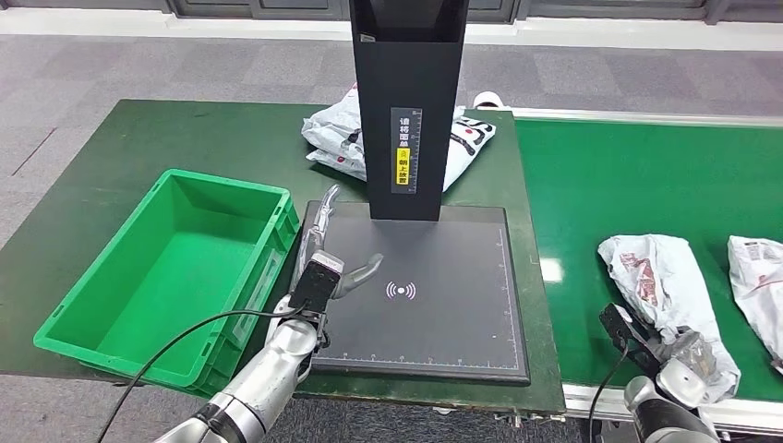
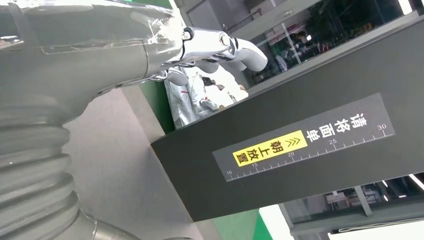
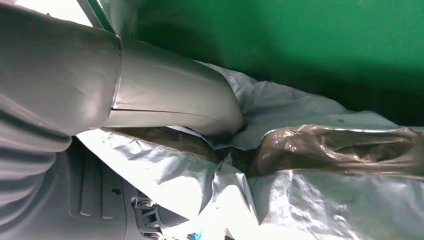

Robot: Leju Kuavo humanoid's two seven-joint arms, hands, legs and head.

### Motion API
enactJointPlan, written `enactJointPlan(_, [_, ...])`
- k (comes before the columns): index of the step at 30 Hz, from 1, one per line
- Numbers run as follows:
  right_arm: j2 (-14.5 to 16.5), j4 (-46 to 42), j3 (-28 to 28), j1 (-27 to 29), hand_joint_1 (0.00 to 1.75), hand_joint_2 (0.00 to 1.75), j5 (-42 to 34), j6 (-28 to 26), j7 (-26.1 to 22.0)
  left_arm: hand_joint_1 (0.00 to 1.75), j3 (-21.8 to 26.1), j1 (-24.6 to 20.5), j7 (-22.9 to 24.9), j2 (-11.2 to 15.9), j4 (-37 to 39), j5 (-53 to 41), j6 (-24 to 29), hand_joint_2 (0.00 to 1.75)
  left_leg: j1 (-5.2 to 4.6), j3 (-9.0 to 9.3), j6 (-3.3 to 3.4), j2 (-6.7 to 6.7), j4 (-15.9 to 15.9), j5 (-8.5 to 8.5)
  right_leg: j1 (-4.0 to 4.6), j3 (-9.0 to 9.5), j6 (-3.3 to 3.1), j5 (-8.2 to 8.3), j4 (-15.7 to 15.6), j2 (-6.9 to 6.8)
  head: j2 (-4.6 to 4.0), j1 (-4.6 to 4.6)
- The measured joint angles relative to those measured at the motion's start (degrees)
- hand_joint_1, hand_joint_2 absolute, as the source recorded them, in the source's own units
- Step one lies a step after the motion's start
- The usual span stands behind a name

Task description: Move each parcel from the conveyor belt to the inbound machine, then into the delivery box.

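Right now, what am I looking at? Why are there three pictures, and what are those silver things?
They are a robot's two arms. The big picture is from its head; the others come from cameras at its wrists. Its left hand hovers open over the flat black scanner plate, beside the empty green plastic crate. A tall black post stands on the plate. Its right hand presses on a crinkly white plastic parcel on the green conveyor belt; the right wrist picture shows its thumb on that bag. More white parcels lie behind the post.
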Motion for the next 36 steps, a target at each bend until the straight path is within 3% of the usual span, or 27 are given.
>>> enactJointPlan(4, [0.78, -0.53, 0.02, 0.06, 1.75, 1.75, -2.04, -4.63, -4.77, 0.00, 0.17, 0.42, 0.00, 0.10, -0.02, -0.20, 0.71, 1.75, 0.00, -0.01, 0.00, 0.01, 0.00, 0.00, 0.00, -0.01, 0.00, 0.00, 0.00, 0.00, 0.00, 0.00])
enactJointPlan(8, [3.54, -5.48, 0.61, 1.11, 1.75, 1.75, -9.41, -10.04, -16.25, 0.00, 0.96, 1.05, 0.00, 0.23, 0.10, -1.14, 2.26, 1.75, 0.01, -0.01, -0.01, 0.05, -0.01, 0.01, 0.03, -0.04, -0.01, 0.00, 0.01, 0.04, -0.01, 0.00])
enactJointPlan(11, [7.14, -15.50, 4.34, 4.30, 1.75, 1.75, -13.63, -10.90, -22.88, 0.00, 2.49, 1.46, 0.00, 0.28, -0.21, -0.70, 4.33, 1.75, 0.02, 0.00, -0.03, 0.05, -0.03, 0.01, 0.08, -0.06, -0.04, -0.02, 0.01, 0.04, 0.00, 0.00])
enactJointPlan(17, [12.14, -34.12, 16.55, 10.39, 1.75, 1.75, -14.38, -9.62, -21.54, 0.00, 5.61, 1.62, 0.00, 0.45, -0.52, -0.09, 6.62, 1.75, 0.06, -0.03, -0.04, 0.01, -0.04, 0.02, 0.12, -0.11, -0.09, -0.06, 0.02, 0.01, -0.01, -0.01])
enactJointPlan(20, [13.24, -39.28, 21.74, 11.81, 1.75, 1.75, -18.62, -9.39, -26.87, 0.00, 6.57, 1.03, 0.13, 0.61, -0.31, -0.49, 7.48, 1.75, 0.07, -0.11, -0.06, 0.02, -0.04, 0.04, 0.10, -0.13, -0.09, -0.03, 0.03, 0.01, 0.00, 0.02])
enactJointPlan(22, [14.03, -43.26, 28.20, 12.23, 1.75, 1.75, -20.90, -8.84, -28.06, 0.00, 7.27, -0.41, 0.87, 0.79, 0.15, -1.70, 7.04, 1.75, 0.06, -0.11, -0.09, 0.19, -0.04, 0.06, 0.09, -0.22, -0.10, 0.06, 0.03, 0.21, 0.00, 0.01])
enactJointPlan(24, [14.46, -46.52, 35.83, 11.94, 1.75, 1.75, -23.84, -8.55, -25.85, 0.00, 7.62, -2.03, 2.09, 0.87, 0.58, -3.36, 5.48, 1.75, 0.06, -0.10, -0.09, 0.31, -0.03, 0.06, 0.08, -0.29, -0.11, 0.11, 0.03, 0.34, 0.00, -0.02])
enactJointPlan(29, [14.15, -49.50, 47.73, 9.93, 1.75, 1.75, -32.57, -7.61, -26.53, 0.00, 8.14, -3.94, 3.56, 0.86, 1.60, -4.53, 2.37, 1.75, 0.06, -0.13, -0.09, 0.21, -0.03, 0.14, 0.09, -0.26, -0.10, 0.11, 0.03, 0.20, -0.01, 0.01])
enactJointPlan(36, [13.86, -48.01, 57.20, 6.44, 1.75, 1.75, -33.87, -2.80, -28.14, 0.00, 8.32, -5.67, 3.64, 0.63, 2.99, -4.45, 0.39, 1.75, 0.05, -0.13, -0.10, 0.17, -0.01, 0.15, 0.07, -0.27, -0.09, 0.12, 0.02, 0.20, -0.01, 0.00])
